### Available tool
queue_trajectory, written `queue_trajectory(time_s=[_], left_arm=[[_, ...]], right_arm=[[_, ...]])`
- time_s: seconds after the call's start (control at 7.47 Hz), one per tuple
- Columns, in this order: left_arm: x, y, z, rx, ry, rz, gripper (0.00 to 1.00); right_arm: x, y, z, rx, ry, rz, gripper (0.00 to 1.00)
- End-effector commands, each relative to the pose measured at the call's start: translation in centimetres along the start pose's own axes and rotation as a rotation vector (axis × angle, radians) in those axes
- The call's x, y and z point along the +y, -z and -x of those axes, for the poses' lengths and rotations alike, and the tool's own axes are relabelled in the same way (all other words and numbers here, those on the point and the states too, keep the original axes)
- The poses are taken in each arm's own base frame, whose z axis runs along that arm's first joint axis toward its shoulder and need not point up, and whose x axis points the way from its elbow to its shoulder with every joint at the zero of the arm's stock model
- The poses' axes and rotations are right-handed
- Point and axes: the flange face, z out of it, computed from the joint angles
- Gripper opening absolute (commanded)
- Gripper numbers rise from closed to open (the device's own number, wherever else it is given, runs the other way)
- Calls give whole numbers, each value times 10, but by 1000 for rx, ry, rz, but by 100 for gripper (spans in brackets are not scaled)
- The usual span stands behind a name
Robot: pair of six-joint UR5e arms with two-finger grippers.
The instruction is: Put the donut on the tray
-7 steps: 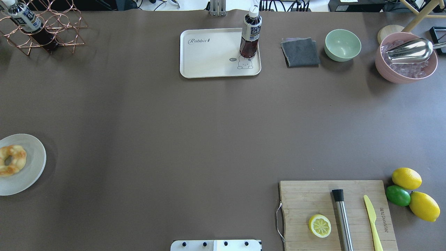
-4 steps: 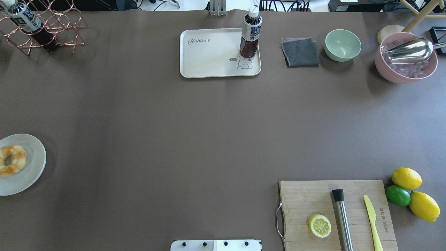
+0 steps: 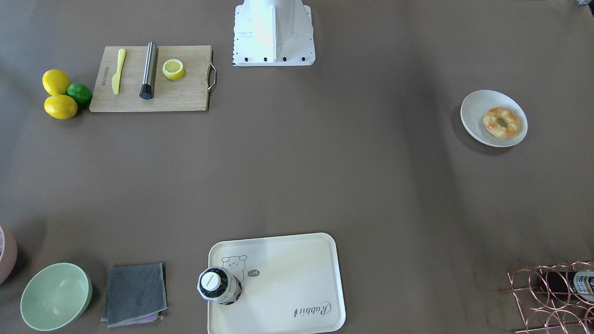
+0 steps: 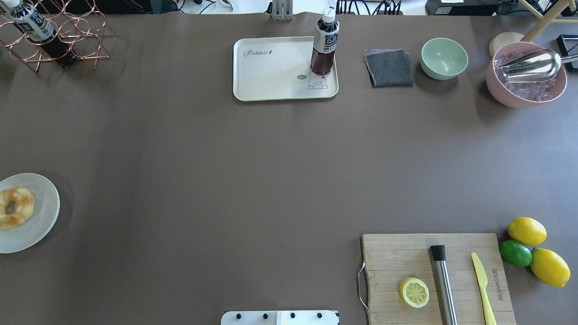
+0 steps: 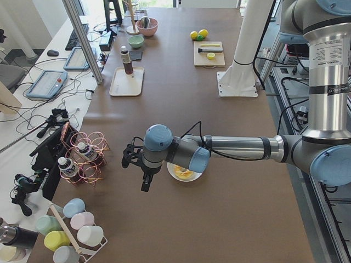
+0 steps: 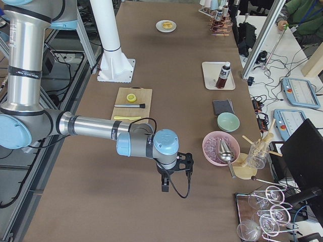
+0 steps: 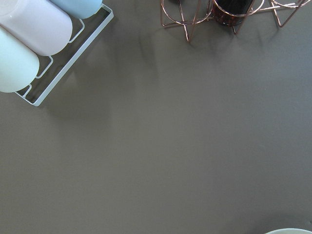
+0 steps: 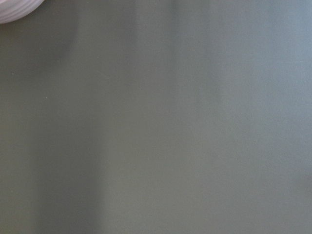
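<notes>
The donut [image 4: 16, 207] is lying flat on a round white plate [image 4: 43, 221] on the robot's left side, touching only the plate. The tray [image 4: 271, 76] is sitting well apart from it at the far middle of the table, with an upright dark drink bottle [image 4: 324, 45] standing on its right corner just beside the bear drawing; the rest of the tray is showing bare. The left gripper [image 5: 146, 183] is hanging fingers-down above the table just beside the plate, on the side toward the copper wire rack [image 5: 90, 156], and is not touching the donut; cannot tell how wide its jaws are standing. The right gripper [image 6: 165, 186] is hanging over bare table near the pink ice bowl [image 6: 220, 147]; its jaw gap is likewise not readable. A grey cloth [image 4: 389, 67] and a green bowl [image 4: 444, 58] are sitting to the right of the tray. A wooden cutting board [image 4: 397, 257] near the robot's right is carrying a lemon half [image 4: 414, 292], a steel muddler [image 4: 445, 289] and a yellow knife [image 4: 483, 289], with two lemons and a lime just beside it.
</notes>
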Motion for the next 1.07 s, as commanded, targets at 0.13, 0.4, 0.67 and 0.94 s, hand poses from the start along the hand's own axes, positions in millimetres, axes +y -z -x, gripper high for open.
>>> queue_trajectory(time_s=[0.13,0.4,0.67,0.94], left_arm=[[29,-7,10,4,-13,-6,99],[3,-27,17,21,51,68,99],[17,-29,13,130,72,90,99],[40,-31,7,254,196,122,99]], right_arm=[[-1,1,0,0,1,-1,99],[-1,1,1,0,2,-2,99],[-2,1,1,0,3,-3,99],[-6,4,3,0,8,-9,99]])
